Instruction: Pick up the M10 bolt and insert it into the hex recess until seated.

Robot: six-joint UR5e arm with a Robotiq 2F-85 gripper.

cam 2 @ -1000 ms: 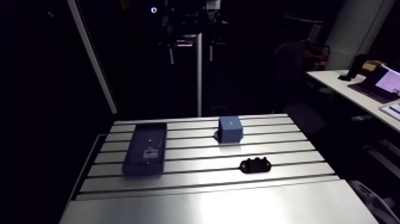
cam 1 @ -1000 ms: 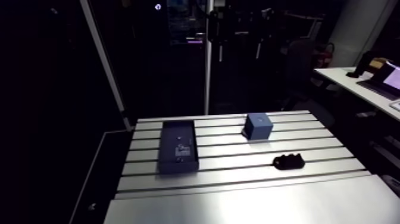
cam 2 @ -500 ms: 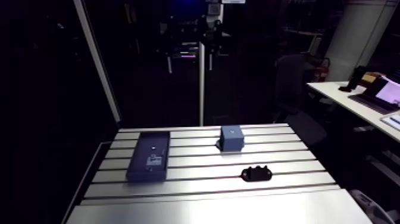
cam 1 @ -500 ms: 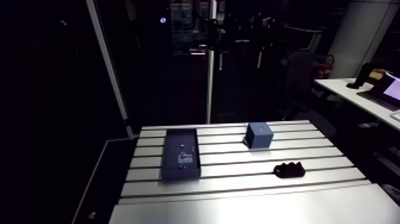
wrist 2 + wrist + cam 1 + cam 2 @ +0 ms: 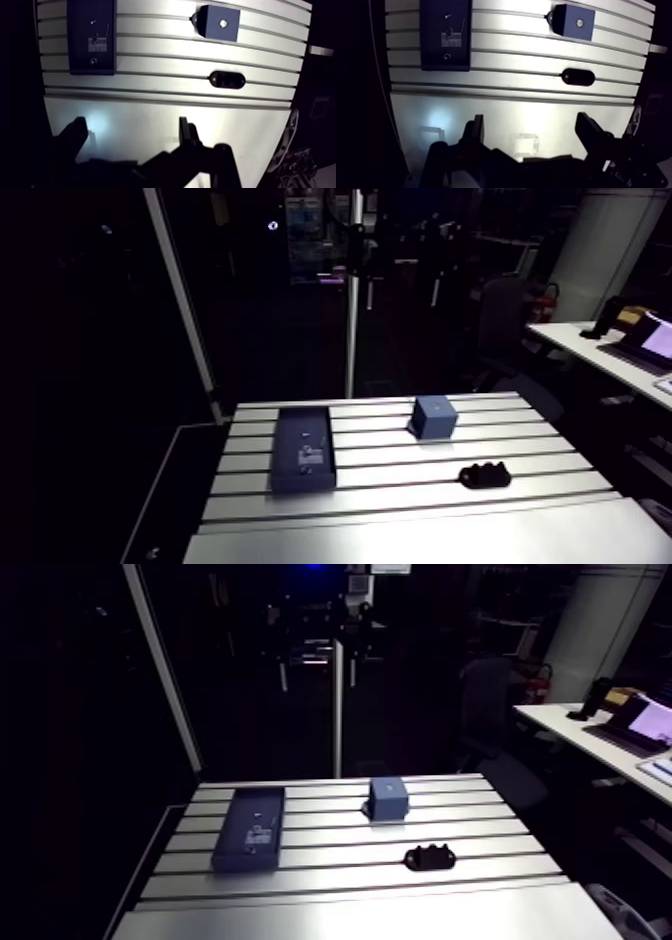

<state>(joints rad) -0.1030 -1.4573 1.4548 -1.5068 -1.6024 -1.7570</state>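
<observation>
M10 bolt: it cannot be picked out with certainty in either view. The only candidates are small pale items on the dark blue tray (image 5: 302, 450), which lies left of centre in the arm view, its long side running across the table's slots. In the wrist view the tray carries a thin pale sliver (image 5: 450, 16) near its far end, a pale label patch (image 5: 453, 37) at mid-length and a small ring mark (image 5: 447, 56) near the end closest to the gripper. The writing on the label is too small to read.

Right of centre in the arm view, near the rear edge of the slotted table (image 5: 420, 528), stands a blue cube (image 5: 434, 416). Its top face shows one small pale spot (image 5: 579, 22), but the outline of that spot cannot be resolved.

In the lower right of the arm view lies a low black block (image 5: 485, 476) with rounded ends, well apart from the cube and the tray.

The gripper (image 5: 530, 122) hangs over the plain, unslotted strip of the table. Its fingers (image 5: 476, 132) are spread wide with nothing between them, and all three items lie well ahead of it.
</observation>
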